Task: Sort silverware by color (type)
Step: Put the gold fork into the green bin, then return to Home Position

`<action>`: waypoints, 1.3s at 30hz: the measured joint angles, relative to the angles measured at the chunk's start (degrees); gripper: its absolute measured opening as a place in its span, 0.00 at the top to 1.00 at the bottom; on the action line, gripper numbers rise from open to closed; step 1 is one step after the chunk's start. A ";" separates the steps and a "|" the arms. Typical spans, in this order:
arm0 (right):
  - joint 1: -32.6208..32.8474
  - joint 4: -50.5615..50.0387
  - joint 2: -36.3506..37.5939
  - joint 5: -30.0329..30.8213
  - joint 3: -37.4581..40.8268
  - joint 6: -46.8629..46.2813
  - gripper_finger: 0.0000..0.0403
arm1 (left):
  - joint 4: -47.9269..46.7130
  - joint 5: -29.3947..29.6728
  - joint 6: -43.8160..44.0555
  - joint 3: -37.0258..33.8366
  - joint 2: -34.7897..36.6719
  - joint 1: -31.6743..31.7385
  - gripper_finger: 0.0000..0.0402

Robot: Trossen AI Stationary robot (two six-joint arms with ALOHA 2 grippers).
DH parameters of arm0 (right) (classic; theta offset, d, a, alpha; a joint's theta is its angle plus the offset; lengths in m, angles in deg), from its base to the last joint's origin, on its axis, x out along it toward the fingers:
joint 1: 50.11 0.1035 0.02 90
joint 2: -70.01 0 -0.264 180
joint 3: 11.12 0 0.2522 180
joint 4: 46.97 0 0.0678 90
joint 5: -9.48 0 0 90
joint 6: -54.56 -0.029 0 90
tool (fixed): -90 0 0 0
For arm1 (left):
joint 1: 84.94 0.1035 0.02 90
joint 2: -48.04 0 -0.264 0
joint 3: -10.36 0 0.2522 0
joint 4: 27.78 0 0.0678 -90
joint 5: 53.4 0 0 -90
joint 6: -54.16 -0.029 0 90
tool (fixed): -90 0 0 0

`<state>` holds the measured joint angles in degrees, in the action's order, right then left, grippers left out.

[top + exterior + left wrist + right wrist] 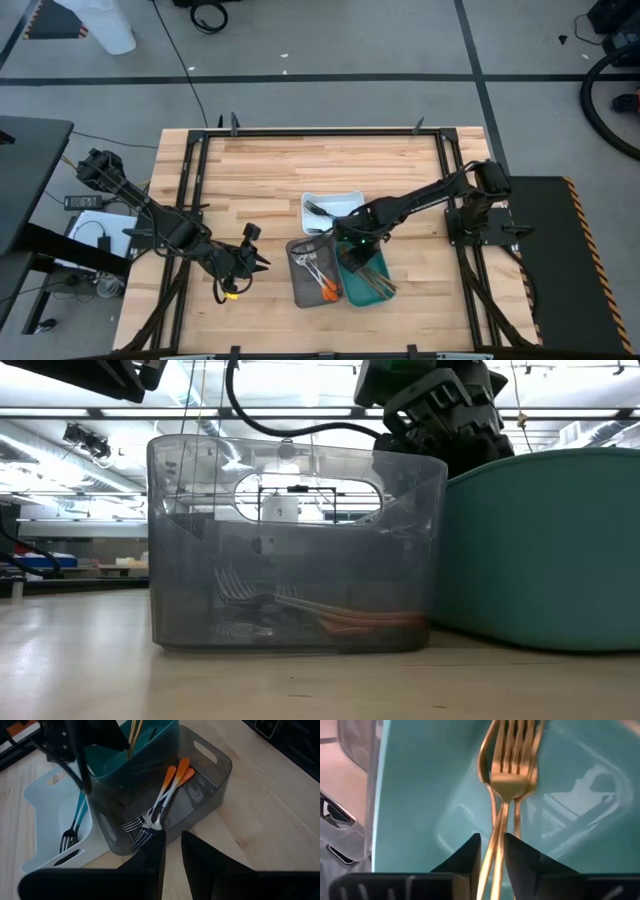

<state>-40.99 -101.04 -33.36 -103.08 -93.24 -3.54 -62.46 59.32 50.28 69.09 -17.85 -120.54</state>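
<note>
Gold forks [512,760] lie in the teal tray [368,285]. My right gripper [492,857] hangs over them, pointing steeply down and open, with their handles running through the gap between its fingers. In the grey see-through tray [210,765] lie orange-handled forks [167,790], their handles at its near end. A teal-handled fork [74,822] lies in the white tray [42,815]. My left gripper [172,862] hovers over the bare table just left of the grey tray [310,275], open a little with nothing in it. My right gripper stands from above with the gold forks' handles [496,845] between its fingers [465,855]. The forks rest in the teal tray with their tines away from the gripper. I cannot tell whether either finger touches the handles.
The three trays stand close together right of the table's middle, the white one [332,208] behind the other two. Bare wood [300,160] lies toward the far edge and on the left. In the low view the right arm [440,410] rises behind the teal tray [540,550].
</note>
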 joint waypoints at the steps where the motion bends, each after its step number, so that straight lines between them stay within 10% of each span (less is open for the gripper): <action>1: -0.25 -0.05 0.09 -0.16 0.02 0.16 0.75 | -0.01 0.00 0.00 0.00 0.00 0.00 0.83; 23: -6.51 2.21 11.21 5.27 0.07 19.42 0.78 | 3.04 -1.60 -4.31 -3.44 0.84 0.91 0.83; 39: -15.44 4.76 21.48 12.79 0.09 33.92 0.85 | 17.15 -3.21 -3.38 -18.35 17.26 6.98 0.83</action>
<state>-56.44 -96.28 -11.89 -90.29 -93.15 30.38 -45.32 56.11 46.91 50.75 -0.58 -113.56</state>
